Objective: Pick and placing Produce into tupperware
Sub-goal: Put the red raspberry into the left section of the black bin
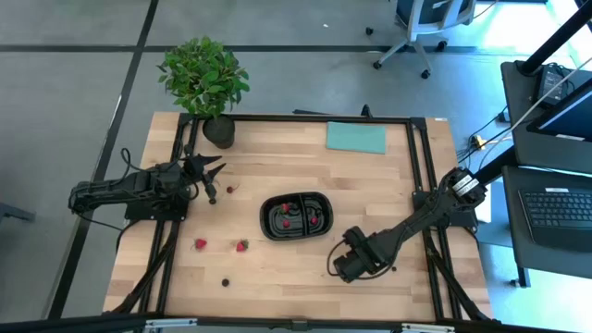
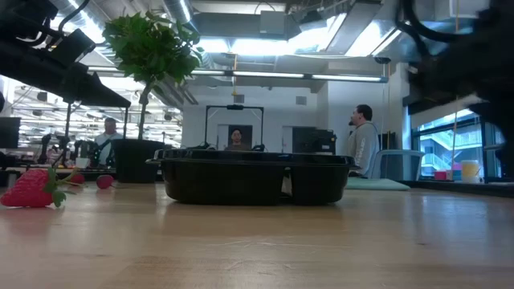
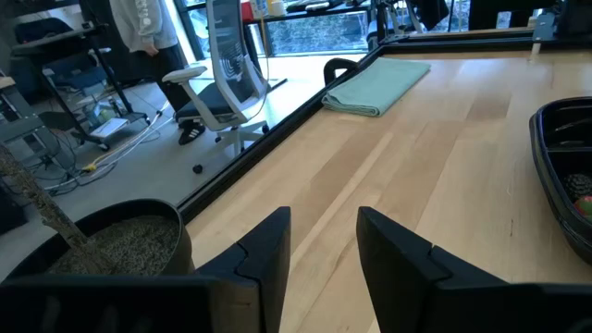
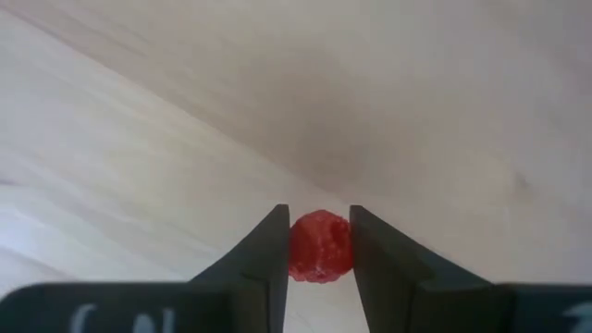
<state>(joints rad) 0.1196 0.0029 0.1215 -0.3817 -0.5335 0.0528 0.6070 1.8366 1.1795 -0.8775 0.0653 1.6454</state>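
The tupperware [image 1: 270, 215] is a black two-compartment tray at the table's middle, with a few red pieces [image 1: 288, 222] inside. Loose Produce lies left of it: two strawberries [image 1: 200, 244] [image 1: 241, 246], a dark berry [image 1: 225, 281] and a small berry [image 1: 231, 189]. My right gripper [image 1: 344, 266] hangs near the table's front right, pointing down, shut on a red raspberry [image 4: 320, 245]. My left gripper [image 1: 215, 176] waits open at the table's left, nothing between its fingers [image 3: 268, 242]. The low view shows the tray [image 2: 253, 175] and a strawberry [image 2: 30, 189]. My right gripper pinches the raspberry by its two opposite sides [image 4: 298, 248] between both fingers, coming from above and pointing down. The berry sits a little back from the fingertips. Its shadow lies apart from it on the wood, so it looks lifted clear.
A potted plant [image 1: 203, 79] stands at the far left corner and a folded teal cloth [image 1: 355, 137] lies at the far right. Black frame rails run along the table's edges. Bare wood lies between the tray and the front edge. People and chairs show in the room beyond.
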